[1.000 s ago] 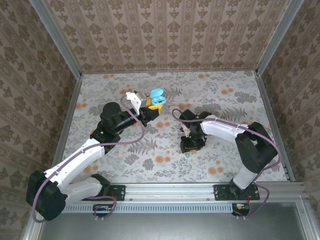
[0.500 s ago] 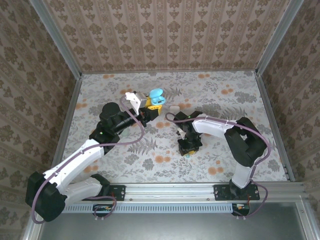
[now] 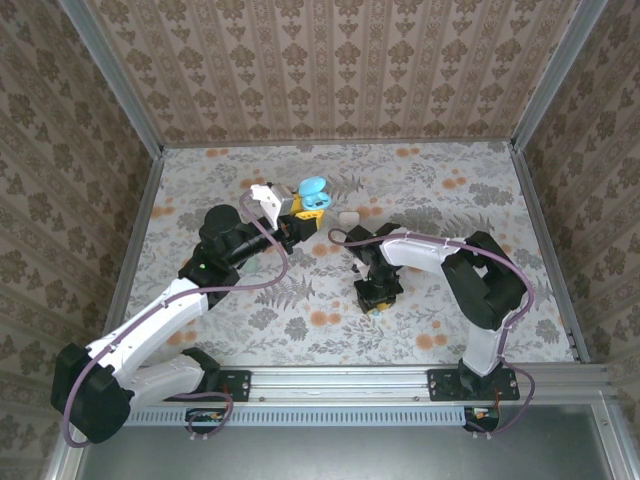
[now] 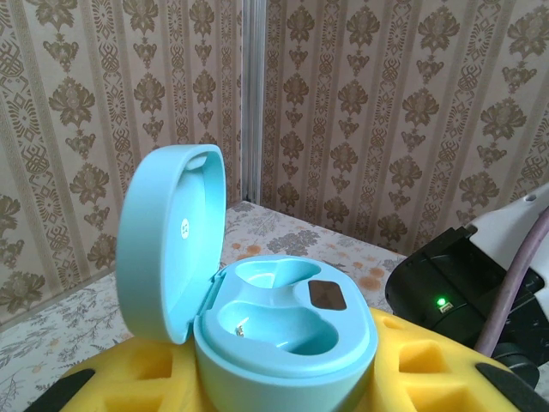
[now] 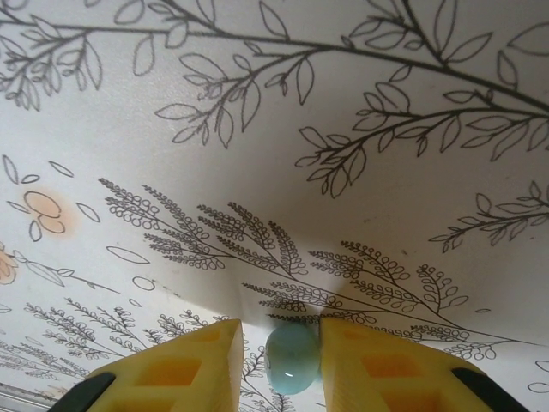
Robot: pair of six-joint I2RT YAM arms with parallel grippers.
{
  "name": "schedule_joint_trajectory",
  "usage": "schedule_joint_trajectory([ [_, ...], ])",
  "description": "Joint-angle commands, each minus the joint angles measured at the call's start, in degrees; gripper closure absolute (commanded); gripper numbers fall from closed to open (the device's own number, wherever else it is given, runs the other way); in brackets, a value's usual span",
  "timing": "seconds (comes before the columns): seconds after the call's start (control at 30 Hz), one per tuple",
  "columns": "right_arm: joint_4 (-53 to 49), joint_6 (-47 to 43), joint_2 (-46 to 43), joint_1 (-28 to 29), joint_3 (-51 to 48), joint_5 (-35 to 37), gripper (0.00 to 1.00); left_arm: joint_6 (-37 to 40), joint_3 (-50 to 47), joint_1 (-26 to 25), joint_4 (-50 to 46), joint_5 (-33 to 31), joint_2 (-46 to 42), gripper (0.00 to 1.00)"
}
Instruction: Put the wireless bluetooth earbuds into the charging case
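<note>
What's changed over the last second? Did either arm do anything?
The right arm folded in, its elbow swinging left, and the right hand, low over the table, edged slightly left; it is closing on a small teal earbud. That uncovered a small white item beyond it. The left hand and the open charging case it holds up stayed put.

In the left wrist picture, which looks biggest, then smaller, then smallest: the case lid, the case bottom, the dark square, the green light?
1. case lid and case bottom, about alike
2. dark square
3. green light, farther back
</note>
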Motion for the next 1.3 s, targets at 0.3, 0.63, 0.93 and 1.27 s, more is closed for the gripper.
schedule_joint_trajectory([
  [0.3, -2.7, -0.4, 0.98, 0.57, 0.48, 2.73, 0.72, 0.52, -0.32, -0.19, 0.17, -0.71, -1.43, 0.73],
  [0.63, -1.01, 1.33, -4.74, -0.12, -1.28, 2.12, 0.79, 0.67, -0.57, -0.19, 0.16, -1.03, -1.74, 0.73],
  [0.93, 15.35, 7.71, -20.77, -9.51, -8.23, -20.22, 0.79, 1.35, -0.97, -0.01, -0.23, -2.43, -2.47, 0.73],
  [1.27, 53.87, 35.3, -31.16, -21.11, -16.65, -47.79, 0.78, 2.41, -1.69, 1.56, -0.76, -2.79, -3.05, 0.73],
])
